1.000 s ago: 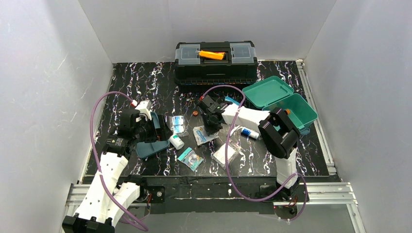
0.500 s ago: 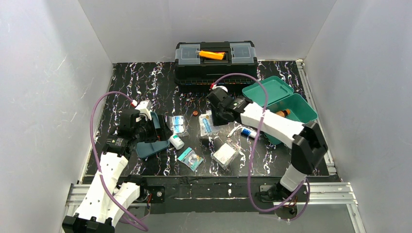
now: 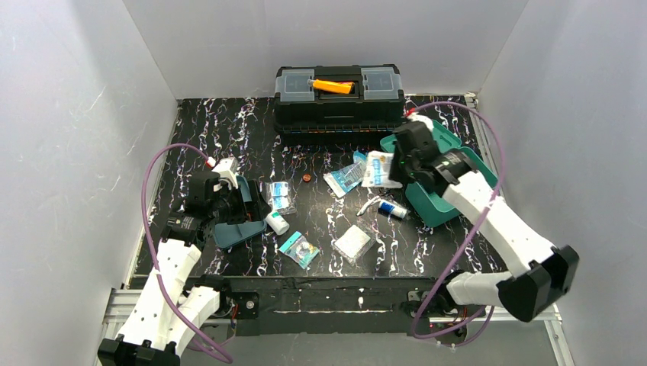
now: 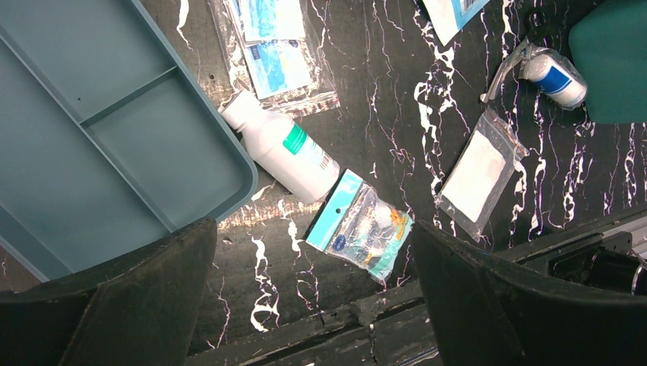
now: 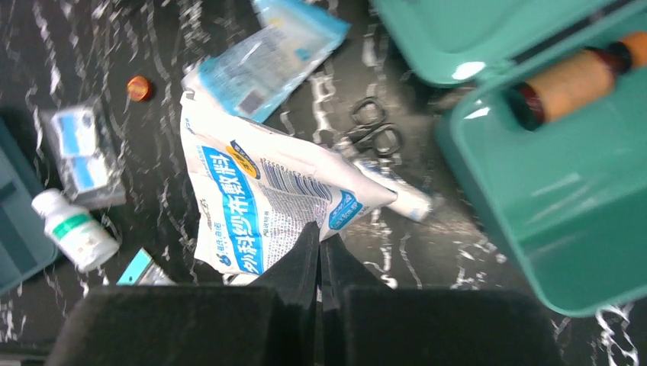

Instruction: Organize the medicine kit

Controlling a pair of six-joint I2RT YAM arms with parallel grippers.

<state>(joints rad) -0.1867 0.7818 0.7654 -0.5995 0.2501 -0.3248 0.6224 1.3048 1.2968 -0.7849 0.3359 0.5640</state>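
On the far right of the counter point(image 3: 221, 130), the medicine kit point(image 3: 482, 174) sits open, with its lid tipped back. A brown bottle point(image 5: 572, 80) lies inside it. The right hand point(image 5: 320, 244) hangs just left of the kit. It is shut tight on the edge of a white packet point(image 5: 259, 198) with blue writing. The packet is held up over a pair of scissors point(image 5: 374, 133) that lie on the counter.

Over on the left side, the left hand point(image 4: 313, 236) is spread wide open and has nothing in it. It hangs by the near corner of a dark teal tray point(image 4: 114, 137) with sections. The tray lies well apart from the kit. A white bottle point(image 4: 286, 149) with a green band lies just beside the tray, and a small bag point(image 4: 358, 229) with a teal card lies next to the bottle. A black toolbox point(image 3: 339, 95) stands at the far edge.
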